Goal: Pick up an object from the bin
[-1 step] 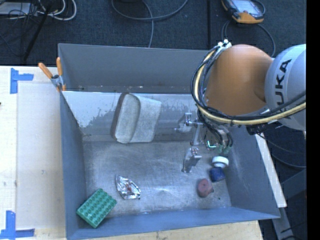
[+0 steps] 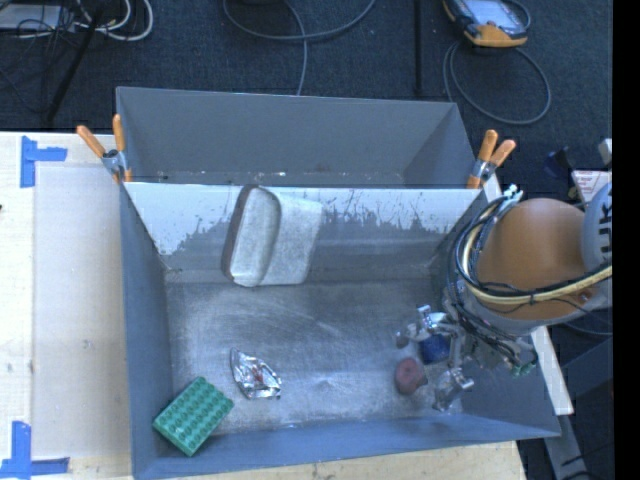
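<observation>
One reddish-brown round lump point(image 2: 408, 376), hand point(image 2: 447, 373) just right of it; can't tell if the hand's open or holding anything. I'd centre over the lump before closing.

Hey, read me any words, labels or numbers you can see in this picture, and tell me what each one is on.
White arm link: dark letters, cut off at the picture's edge, too partial to read as a word.
Green studded block, crumpled shiny wrapper, grey pad, reddish-brown lump: no text visible.
</observation>
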Available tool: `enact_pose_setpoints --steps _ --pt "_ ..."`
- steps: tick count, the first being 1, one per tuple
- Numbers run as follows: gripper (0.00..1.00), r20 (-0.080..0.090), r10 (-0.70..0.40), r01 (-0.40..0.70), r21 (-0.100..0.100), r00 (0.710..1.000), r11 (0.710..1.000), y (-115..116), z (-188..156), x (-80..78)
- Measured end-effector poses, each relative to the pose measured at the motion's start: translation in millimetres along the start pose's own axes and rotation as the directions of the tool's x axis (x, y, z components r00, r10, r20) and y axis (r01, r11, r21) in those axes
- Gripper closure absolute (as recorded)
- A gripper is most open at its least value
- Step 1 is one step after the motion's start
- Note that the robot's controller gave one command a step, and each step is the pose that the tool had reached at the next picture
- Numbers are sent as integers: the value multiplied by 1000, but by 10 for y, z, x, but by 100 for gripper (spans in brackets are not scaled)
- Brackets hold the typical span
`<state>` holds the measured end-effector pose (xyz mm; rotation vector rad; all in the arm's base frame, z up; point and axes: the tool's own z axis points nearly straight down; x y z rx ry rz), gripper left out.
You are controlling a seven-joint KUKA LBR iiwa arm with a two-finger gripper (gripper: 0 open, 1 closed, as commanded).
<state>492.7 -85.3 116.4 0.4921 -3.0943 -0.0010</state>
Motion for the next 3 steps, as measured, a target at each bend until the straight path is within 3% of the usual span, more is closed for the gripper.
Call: enact_pose_setpoints --steps 1,2,3 --pt "0 8 53 -53 0 999 999 -201 427 -54" --pt "100 6 53 -53 1 999 999 -206 417 -52" --pt "100 15 34 -34 5 999 999 -261 -952 -31"
